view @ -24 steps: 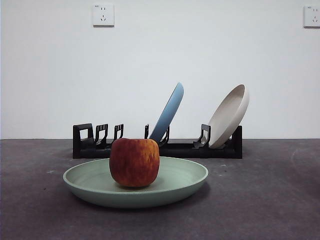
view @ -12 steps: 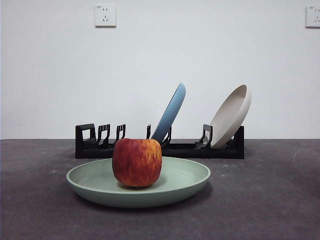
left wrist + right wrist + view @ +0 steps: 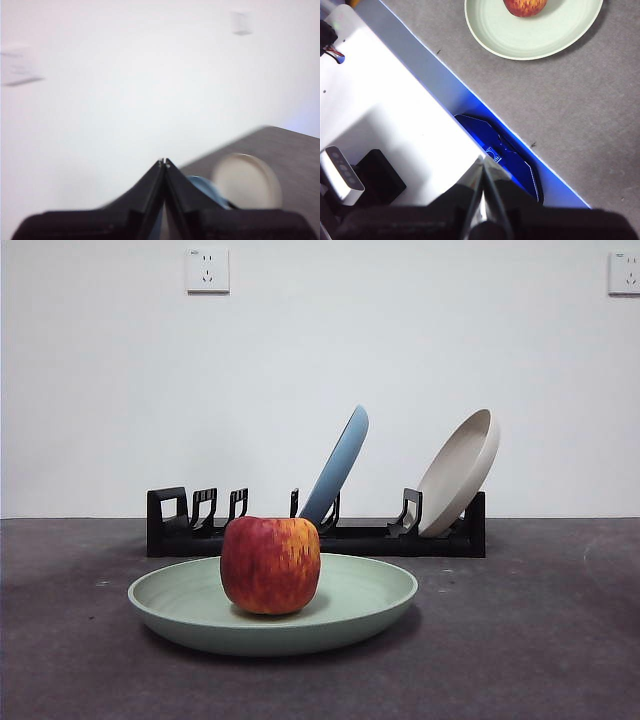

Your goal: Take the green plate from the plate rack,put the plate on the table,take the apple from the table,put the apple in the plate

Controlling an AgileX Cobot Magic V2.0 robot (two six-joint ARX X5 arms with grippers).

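The green plate [image 3: 350, 605] lies flat on the dark grey table [image 3: 540, 640] in front of the black plate rack [image 3: 370, 537]. The red apple [image 3: 270, 565] sits upright in the plate, at its middle. The right wrist view shows the plate [image 3: 540, 35] and the apple [image 3: 524, 6] from above, far from my right gripper [image 3: 483, 165], which is shut and empty over the table's edge. My left gripper [image 3: 163, 162] is shut and empty, raised and facing the wall, with the rack's plates blurred below it. Neither arm shows in the front view.
A blue plate [image 3: 338, 465] and a cream-white plate [image 3: 460, 472] lean in the rack's slots; the cream-white plate also shows in the left wrist view [image 3: 246, 181]. The rack's left slots hold nothing. A white robot base [image 3: 385, 115] lies beside the table's edge.
The plate, apple and rack keep their places; the whole front picture only shifts by a few pixels. No arm shows in any front frame.
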